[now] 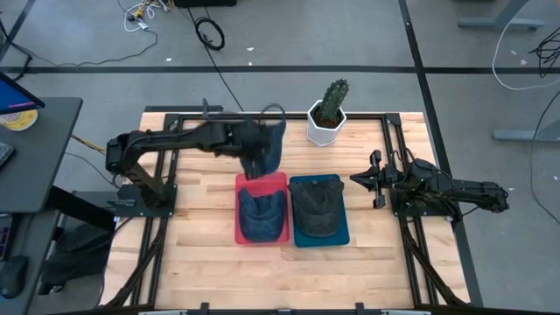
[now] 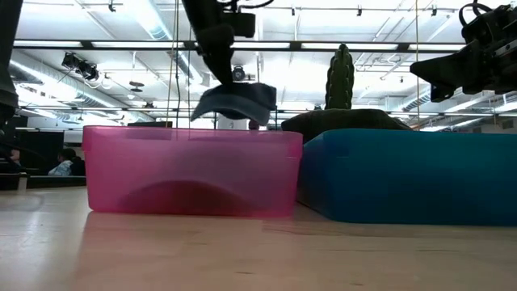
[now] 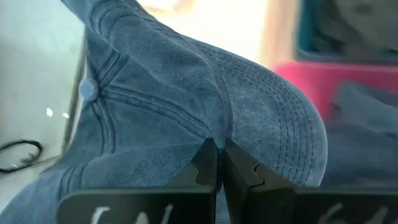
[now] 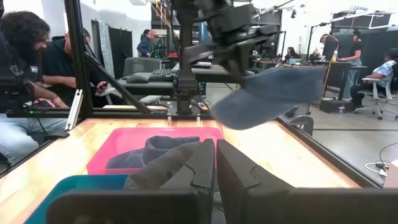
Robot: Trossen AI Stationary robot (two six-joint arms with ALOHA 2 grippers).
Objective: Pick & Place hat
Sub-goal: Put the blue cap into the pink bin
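The left gripper (image 1: 255,150) has its fingers (image 3: 205,165) pinched on a blue hat (image 1: 267,144), holding it high over the pink bin's (image 1: 238,234) far edge, probably to clear the wall, while the right gripper (image 1: 360,178) waits closed and empty beside the blue bin (image 1: 343,234).

grey floor (image 1: 350,39) strewn with cables (image 1: 208,33), a dark desk (image 1: 35,153) alongside, people seated at desks (image 4: 28,68) behind.
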